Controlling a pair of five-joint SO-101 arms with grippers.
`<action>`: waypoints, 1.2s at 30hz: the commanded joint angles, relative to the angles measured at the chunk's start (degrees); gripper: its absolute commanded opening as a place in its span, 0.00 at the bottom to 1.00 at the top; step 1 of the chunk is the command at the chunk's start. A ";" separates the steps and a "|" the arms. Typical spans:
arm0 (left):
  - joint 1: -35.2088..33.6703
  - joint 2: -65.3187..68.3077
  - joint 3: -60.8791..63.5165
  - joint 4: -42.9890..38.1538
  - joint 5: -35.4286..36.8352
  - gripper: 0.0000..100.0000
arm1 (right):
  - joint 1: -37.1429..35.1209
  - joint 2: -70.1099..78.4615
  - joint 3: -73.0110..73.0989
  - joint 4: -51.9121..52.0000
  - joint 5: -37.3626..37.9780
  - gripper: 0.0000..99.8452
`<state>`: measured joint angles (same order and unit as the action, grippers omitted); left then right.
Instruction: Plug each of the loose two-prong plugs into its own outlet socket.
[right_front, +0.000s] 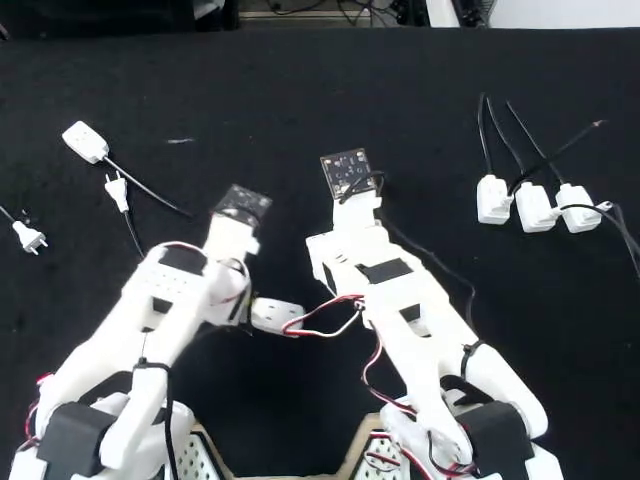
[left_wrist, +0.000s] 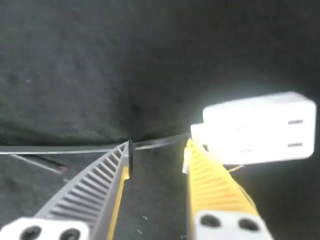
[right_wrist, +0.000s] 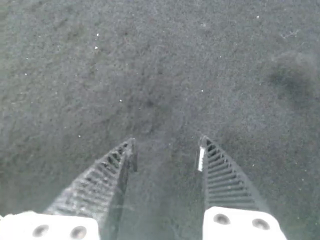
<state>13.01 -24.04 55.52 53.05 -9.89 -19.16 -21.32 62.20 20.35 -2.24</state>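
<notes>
Two loose two-prong plugs lie at the table's left: one (right_front: 118, 190) on a black cable, another (right_front: 28, 237) near the left edge. A white outlet block (right_front: 85, 140) sits at the far left. In the left wrist view my left gripper (left_wrist: 158, 147) is open over the black cloth, and a white outlet block (left_wrist: 257, 127) with slots lies just beyond its yellow finger (left_wrist: 210, 185). A thin cable (left_wrist: 75, 149) runs past the fingertips. My right gripper (right_wrist: 166, 145) is open above bare cloth, with nothing between its fingers.
Three white outlet blocks (right_front: 533, 207) with black cables stand in a row at the right. Both arms (right_front: 400, 290) stretch from the near edge toward the middle of the black cloth (right_front: 300, 90). A black cable (right_front: 150, 190) trails between the left outlet block and the left arm.
</notes>
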 joint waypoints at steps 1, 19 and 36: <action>3.74 -0.62 -0.04 4.13 1.32 0.18 | -0.62 -2.68 -0.75 0.00 -0.35 0.19; -12.79 0.18 1.19 -14.68 0.97 0.18 | -0.62 -2.42 -0.75 0.00 -0.35 0.19; -26.68 -0.62 4.26 7.30 -12.66 0.18 | -0.79 -2.68 -0.75 0.00 -0.35 0.19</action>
<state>-12.31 -24.84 61.41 53.32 -21.32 -19.16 -21.32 62.20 20.35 -2.24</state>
